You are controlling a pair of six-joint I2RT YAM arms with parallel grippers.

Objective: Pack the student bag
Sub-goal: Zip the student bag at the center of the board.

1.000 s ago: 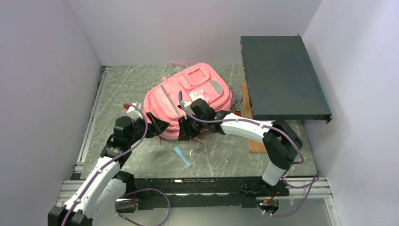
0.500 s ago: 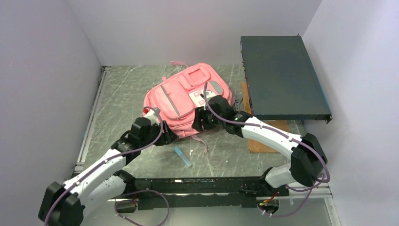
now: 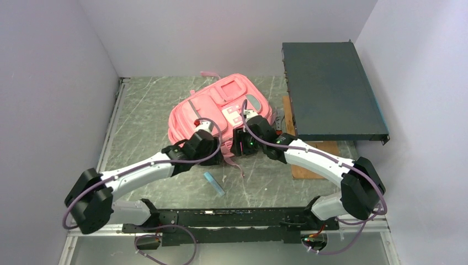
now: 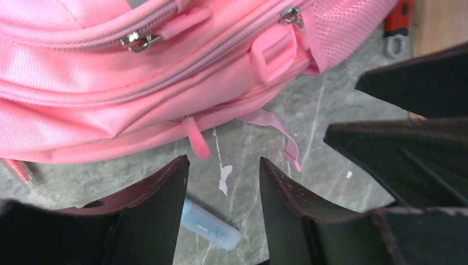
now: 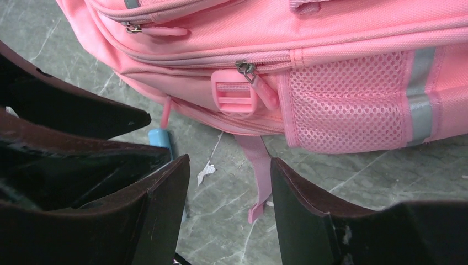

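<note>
As it lies flat with its front pockets up, the student bag sits mid-table. Its long axis slants from near-left to far-right, and its loose strap ends point toward the arms. There is one bag, one pale blue tube just in front of it and one dark flat case to the right. Two arms reach in low to its near edge. The left gripper and the right gripper hover there, jaws apart, holding nothing.

The student bag runs off the top edge; jaws partly hide a blue tube.
</note>
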